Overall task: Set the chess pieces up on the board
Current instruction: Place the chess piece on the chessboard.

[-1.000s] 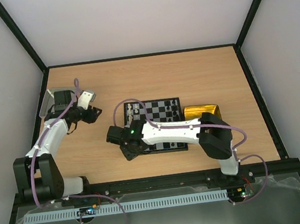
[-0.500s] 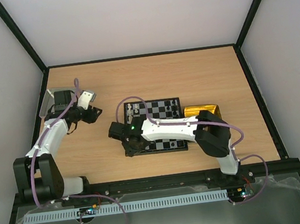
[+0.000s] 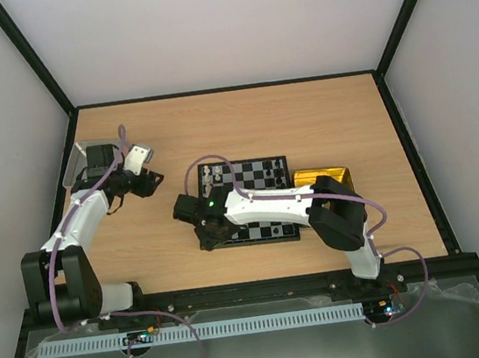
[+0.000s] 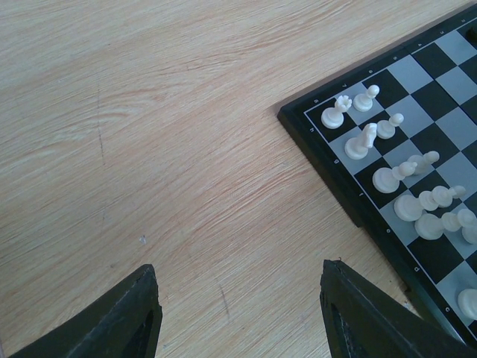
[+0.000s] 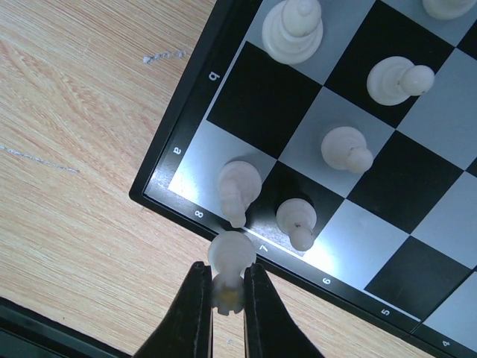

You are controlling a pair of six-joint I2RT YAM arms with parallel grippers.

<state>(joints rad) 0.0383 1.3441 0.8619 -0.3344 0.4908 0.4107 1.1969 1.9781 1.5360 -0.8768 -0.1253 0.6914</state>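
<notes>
White piece is sitting pinched between the right gripper's two dark fingers, jaws nearly together and clamping on its thin upper part, round base pointing away from the wrist. The piece is hanging over the black border at the board's corner, by the edge labels 7 and 8; cannot tell whether it is touching the border. Just past it, two more white chess pieces are standing on the corner squares, and others are occupying the next squares along that side.

From the top view, the right gripper is reaching across to the near left corner of the board, which is lying mid-table with a yellow tray touching its right side.

Left gripper is hanging over bare wooden table, fingers spread wide and holding nothing, touching nothing. The board's corner is showing to its right, with a cluster of white pieces along two edge rows. In the top view the left gripper is sitting well left of the board.
</notes>
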